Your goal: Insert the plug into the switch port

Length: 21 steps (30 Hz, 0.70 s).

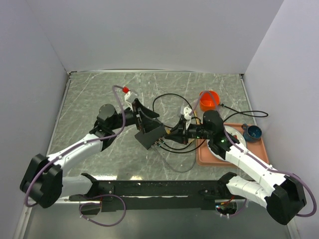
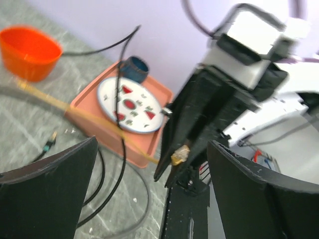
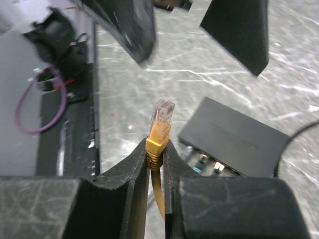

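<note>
The table (image 1: 99,94) is lit brightly and evenly from above with soft glare streaks, the near fingers (image 2: 45,194) are blurred in the left wrist view, and the plug (image 3: 160,124) is rendered sharply.

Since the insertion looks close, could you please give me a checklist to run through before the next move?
1. Clear-tipped yellow cable plug clamped in the right end effector: ok.
2. Plug aimed at the small flat matte-black switch: not ok, it points past the box.
3. Left end effector steadying the switch: not ok, open, gripping nothing.
4. Target socket free: cannot tell, socket row mostly hidden.
</note>
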Tool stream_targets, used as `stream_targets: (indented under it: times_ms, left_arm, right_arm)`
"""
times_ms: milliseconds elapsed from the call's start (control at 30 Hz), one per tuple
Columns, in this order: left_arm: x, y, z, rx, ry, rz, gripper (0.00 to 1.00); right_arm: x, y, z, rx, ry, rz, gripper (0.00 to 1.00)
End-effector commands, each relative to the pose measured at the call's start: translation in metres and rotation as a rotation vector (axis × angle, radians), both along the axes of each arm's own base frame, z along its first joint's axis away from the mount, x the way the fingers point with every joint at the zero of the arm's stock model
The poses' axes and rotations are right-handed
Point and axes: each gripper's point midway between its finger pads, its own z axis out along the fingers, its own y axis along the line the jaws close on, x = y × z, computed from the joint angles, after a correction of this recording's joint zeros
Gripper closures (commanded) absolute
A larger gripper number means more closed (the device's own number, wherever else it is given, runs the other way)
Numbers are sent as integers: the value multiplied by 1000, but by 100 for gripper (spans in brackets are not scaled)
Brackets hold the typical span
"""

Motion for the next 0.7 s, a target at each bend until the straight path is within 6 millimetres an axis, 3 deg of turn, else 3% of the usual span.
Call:
stream_targets:
  times_ms: [0, 100, 333, 667]
  left_arm:
    - [-35, 9, 47, -66, -245, -98, 3]
    - [-47, 11, 54, -67, -267, -147, 1]
    - [-61, -5, 52, -26, -279, -225, 13]
    - [-60, -36, 38, 51, -252, -268, 26]
  right_arm:
    - [-24, -1, 28, 56, -83, 123, 100]
    - [-28, -1, 32, 60, -86, 143, 100]
    - [-37, 0, 44, 89, -87, 185, 100]
    - [-42, 0, 56, 104, -94, 213, 100]
